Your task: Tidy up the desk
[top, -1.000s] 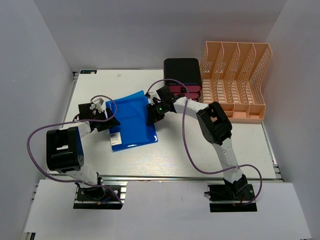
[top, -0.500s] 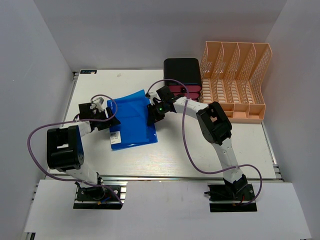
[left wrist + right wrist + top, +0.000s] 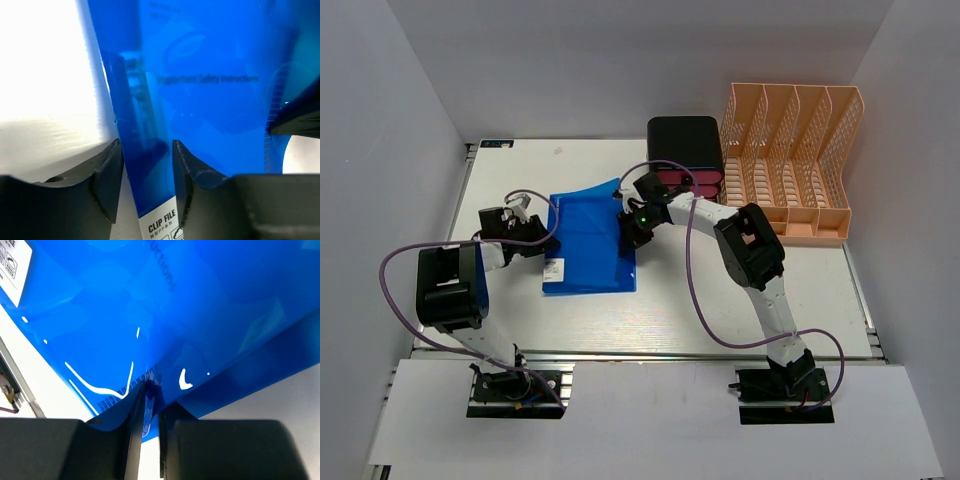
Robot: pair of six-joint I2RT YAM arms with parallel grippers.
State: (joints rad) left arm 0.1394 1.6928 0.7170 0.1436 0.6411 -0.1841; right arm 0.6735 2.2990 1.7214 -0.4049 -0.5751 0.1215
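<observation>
Found the desk (image 3: pixel 740 300) spread in front of both arm bases, with a blue folder (image 3: pixel 588 250) lying on its left half. Saw the right gripper (image 3: pixel 150 402) clamped on the folder's right edge and the left gripper (image 3: pixel 146 172) closing on the spine. Feared buckling of the thin plastic, or slipping from one pinch, through uneven lifting

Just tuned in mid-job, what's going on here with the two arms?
Both arms are on the blue folder in the middle of the desk. The right pincer is clamped on the folder's right edge. The left pincer straddles the spine at the left edge, with a finger close on either side; whether it grips firmly I cannot tell. The peach file rack stands at the far right corner, apart from the folder.
</observation>
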